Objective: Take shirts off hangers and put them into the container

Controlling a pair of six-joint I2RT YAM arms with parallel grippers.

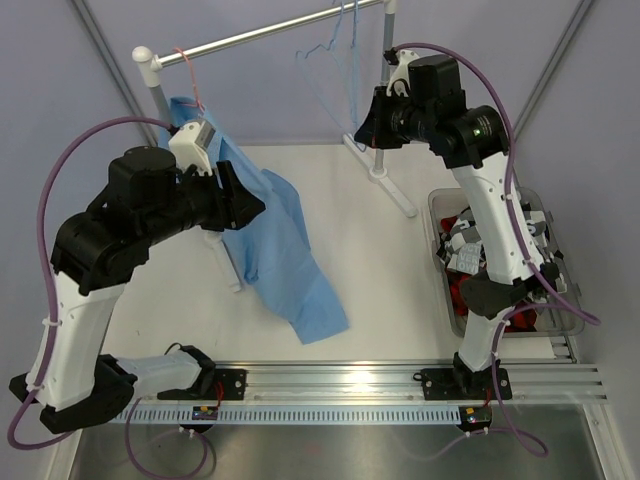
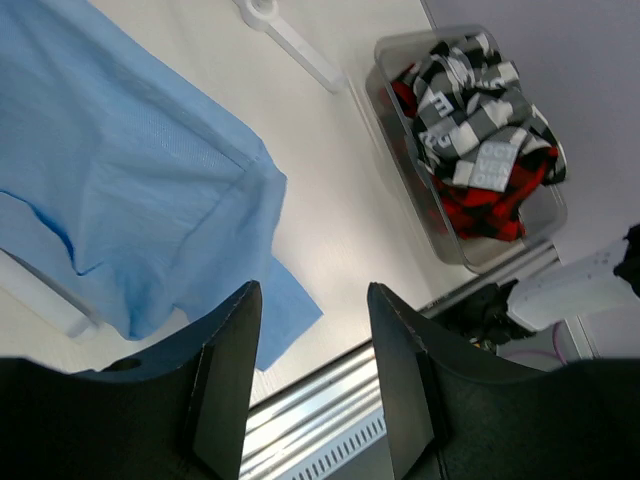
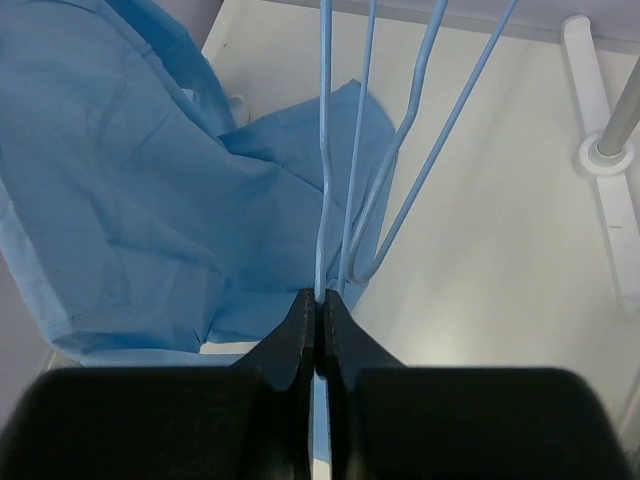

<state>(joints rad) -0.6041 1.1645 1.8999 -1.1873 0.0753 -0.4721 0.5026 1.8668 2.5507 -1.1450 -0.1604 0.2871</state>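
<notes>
While the blue shirt (image 1: 285, 250) hangs from the rail (image 1: 260, 37) down onto the worktop (image 1: 390, 280) up top, the container (image 1: 437, 215) sits far right. Left wrist: we see left fingers (image 2: 225, 380) spread, holding nothing, with the check shirt (image 2: 470, 90) and plaid shirt (image 2: 480, 205) binned. Right wrist: right fingers (image 3: 290, 335) pinch a light blue hanger (image 3: 323, 100) (shut tight).

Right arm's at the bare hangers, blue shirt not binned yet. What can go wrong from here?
1. The right end effector is shut on a light blue hanger wire; a pull might drag it off the rail.
2. The container is already heaped with the check shirt and plaid shirt, so the blue shirt may spill over.
3. The left end effector is open and empty, so nothing steadies that shirt.
</notes>
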